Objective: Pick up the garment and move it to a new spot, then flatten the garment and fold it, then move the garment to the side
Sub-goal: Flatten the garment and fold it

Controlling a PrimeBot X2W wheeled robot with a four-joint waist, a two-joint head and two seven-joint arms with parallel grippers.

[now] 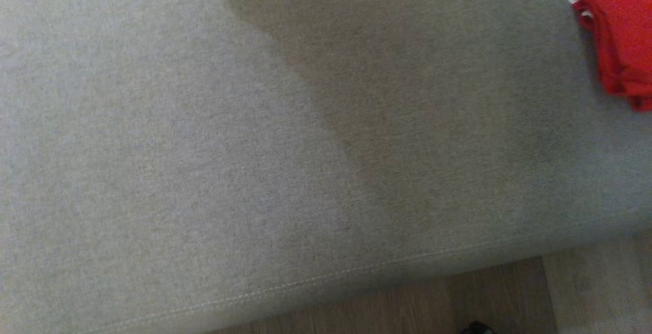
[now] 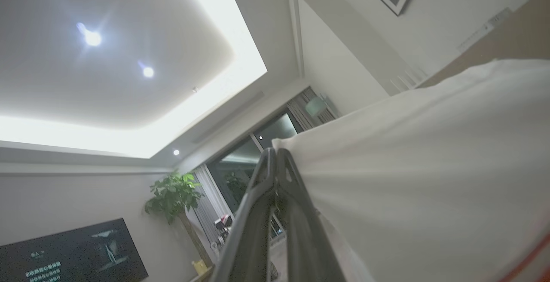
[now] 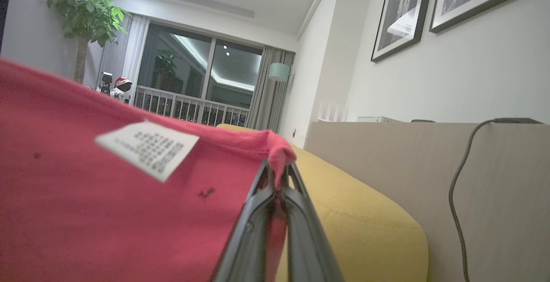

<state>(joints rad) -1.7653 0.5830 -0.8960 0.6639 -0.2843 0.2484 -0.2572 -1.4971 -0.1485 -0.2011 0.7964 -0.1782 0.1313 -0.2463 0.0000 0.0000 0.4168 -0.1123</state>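
The garment is red cloth (image 3: pixel 107 213) with a white part (image 2: pixel 408 166). My right gripper (image 3: pixel 277 166) is shut on a folded red edge, beside a white care label (image 3: pixel 148 148). In the left wrist view my left gripper (image 2: pixel 275 153) is shut on the edge of the white cloth, which stretches away to the right with a red stripe low down. A bunch of red cloth with a white rim (image 1: pixel 619 33) shows at the head view's top right, over the grey upholstered surface (image 1: pixel 204 145). I cannot tell whether it lies there or hangs.
The grey surface ends at a stitched front edge, with wooden floor (image 1: pixel 433 298) below it. A yellow cushion (image 3: pixel 356 213), a beige panel with a dark cable (image 3: pixel 457 187) and framed pictures show on the right. A potted plant (image 2: pixel 172 196) and a dark screen (image 2: pixel 73 252) stand farther off.
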